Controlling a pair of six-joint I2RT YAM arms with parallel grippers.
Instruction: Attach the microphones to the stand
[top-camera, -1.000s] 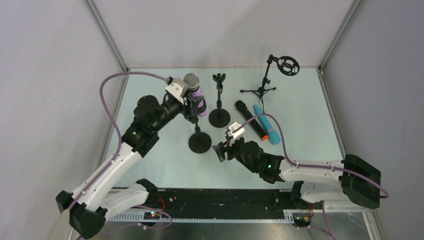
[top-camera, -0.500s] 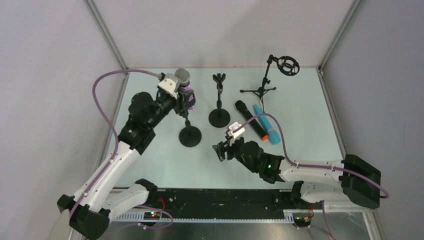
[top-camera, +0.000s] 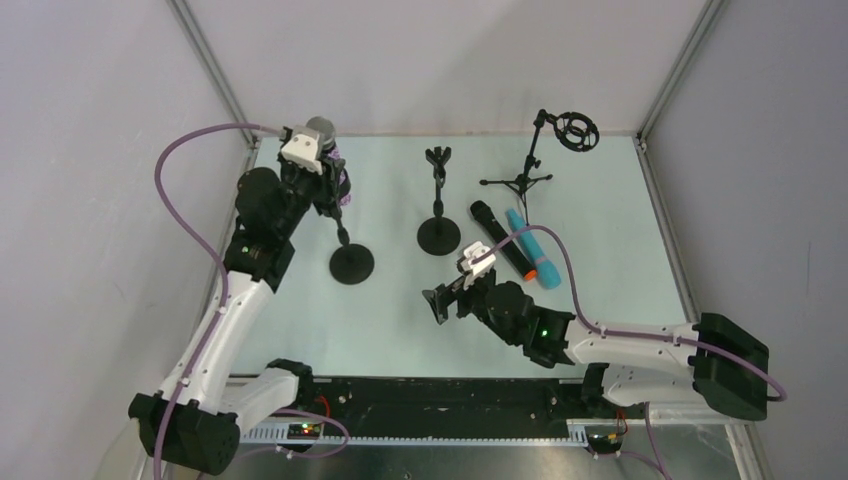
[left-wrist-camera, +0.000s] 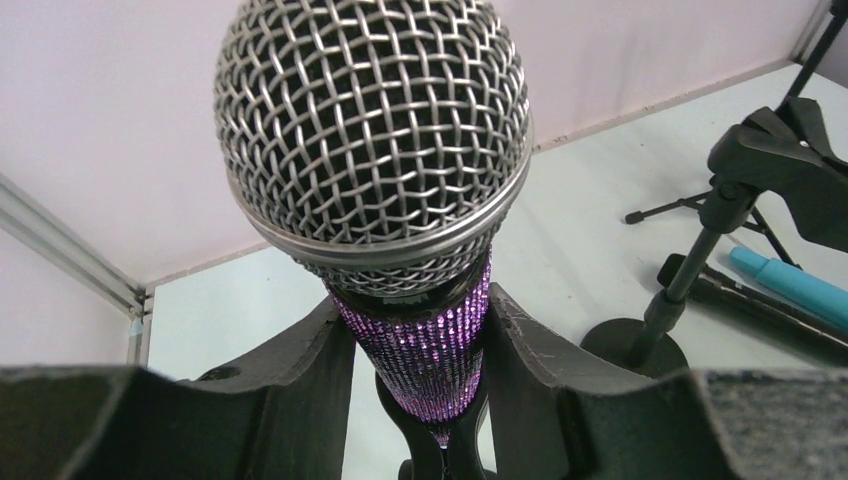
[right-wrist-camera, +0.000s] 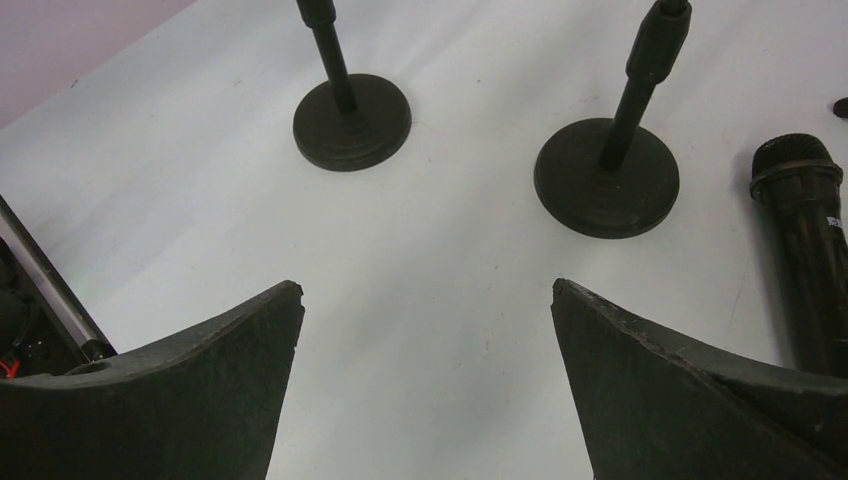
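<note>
My left gripper (top-camera: 328, 185) is shut on the purple glittery microphone (top-camera: 332, 170), which has a silver mesh head (left-wrist-camera: 372, 130). Its body (left-wrist-camera: 425, 340) sits in the clip of a round-based stand (top-camera: 352, 263) at the far left. The black microphone with the orange end (top-camera: 500, 238) and the teal one (top-camera: 532, 250) lie side by side on the table right of centre. My right gripper (top-camera: 440, 300) is open and empty, low over the table near the middle. It also shows in the right wrist view (right-wrist-camera: 428, 300), facing two stand bases.
A second round-based stand (top-camera: 438, 236) with an empty clip stands in the middle. A tripod stand (top-camera: 520, 182) with a ring mount (top-camera: 576, 130) is at the back right. The enclosure's walls and metal posts (top-camera: 215, 75) close in the table.
My left gripper has carried the purple microphone and its stand left and toward the far-left corner. The right arm has barely moved.
</note>
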